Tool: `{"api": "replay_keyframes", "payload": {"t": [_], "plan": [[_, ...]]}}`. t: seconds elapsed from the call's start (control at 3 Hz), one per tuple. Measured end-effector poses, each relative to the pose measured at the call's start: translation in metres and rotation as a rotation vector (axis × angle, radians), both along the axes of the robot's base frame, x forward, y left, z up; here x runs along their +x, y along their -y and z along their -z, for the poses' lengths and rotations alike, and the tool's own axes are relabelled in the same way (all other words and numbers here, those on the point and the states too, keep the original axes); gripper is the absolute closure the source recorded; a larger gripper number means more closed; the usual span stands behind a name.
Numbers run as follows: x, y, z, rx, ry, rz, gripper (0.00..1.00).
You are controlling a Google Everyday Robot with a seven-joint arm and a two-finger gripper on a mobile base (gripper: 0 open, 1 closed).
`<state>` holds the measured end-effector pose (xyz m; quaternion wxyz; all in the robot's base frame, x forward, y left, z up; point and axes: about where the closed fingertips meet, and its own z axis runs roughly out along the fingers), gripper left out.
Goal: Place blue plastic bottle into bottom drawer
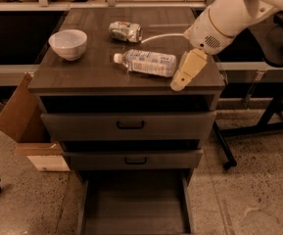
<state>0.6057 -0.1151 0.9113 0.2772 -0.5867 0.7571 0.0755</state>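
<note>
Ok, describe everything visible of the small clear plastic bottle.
The small clear plastic bottle lies on its side on the dark wooden cabinet top, white cap pointing left in the view, a pale printed label round its body. The beige gripper hangs just beside its base; contact cannot be told.

The bottle point(146, 62) lies on its side on the desk point(82, 80). The gripper point(180, 83) hangs just right of the bottle, a can point(125, 31) behind it, a bowl point(68, 43) left, the open bottom drawer point(133, 212) below.

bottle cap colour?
White cap, camera view; the tool hovers beside the blue plastic bottle.
</note>
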Motion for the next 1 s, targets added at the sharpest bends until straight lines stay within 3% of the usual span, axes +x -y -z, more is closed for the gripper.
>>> {"api": "replay_keyframes", "payload": {"t": [1.0], "plan": [[0.062,-0.032,0.029,0.055,-0.025,-0.008,0.0]]}}
